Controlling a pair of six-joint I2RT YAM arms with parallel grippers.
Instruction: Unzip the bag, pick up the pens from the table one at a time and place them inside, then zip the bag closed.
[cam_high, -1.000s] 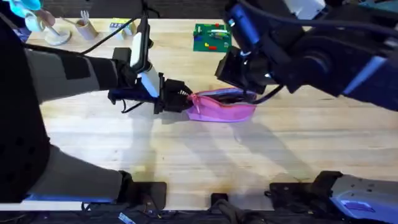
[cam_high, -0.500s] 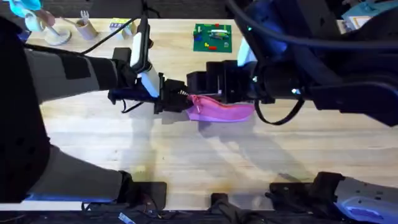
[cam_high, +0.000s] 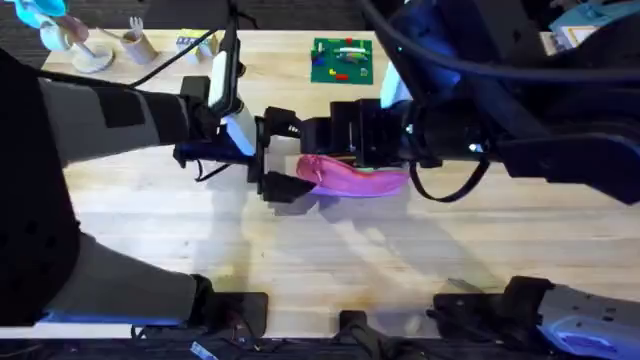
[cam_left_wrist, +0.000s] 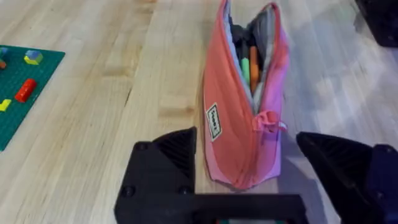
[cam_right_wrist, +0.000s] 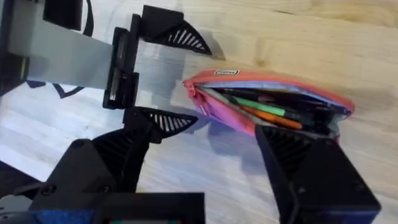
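The bag (cam_high: 352, 180) lies near the middle of the table (cam_high: 330, 270), its length running left to right, and its zipper is open along the top. In the left wrist view the bag (cam_left_wrist: 245, 106) stands on its long edge with the mouth gaping, and pens (cam_left_wrist: 247, 65) lie inside it, one green and one orange among darker ones. The right wrist view shows the same open mouth of the bag (cam_right_wrist: 267, 109) with the pens (cam_right_wrist: 264, 111) lying lengthwise inside. A small label sits on the bag's side, and the zipper pull hangs at the bag's left end (the end nearest the left gripper).

The left gripper (cam_high: 283, 158) is at the bag's left end, its black fingers spread apart, one on the far side and one on the near side of that end; from the wrist view its gripper (cam_left_wrist: 261, 165) straddles the bag's end without closing on it. Whether the fingers touch the fabric cannot be told.

The right gripper (cam_high: 340, 140) comes in from the right and hangs over the far side of the bag. In its own wrist view the gripper (cam_right_wrist: 211, 155) has its fingers wide apart, with the bag not between them, holding nothing.

Farther off on the table, a green board (cam_high: 341, 60) with small coloured pieces lies beyond the bag, and some cups (cam_high: 95, 45) stand at the far left.
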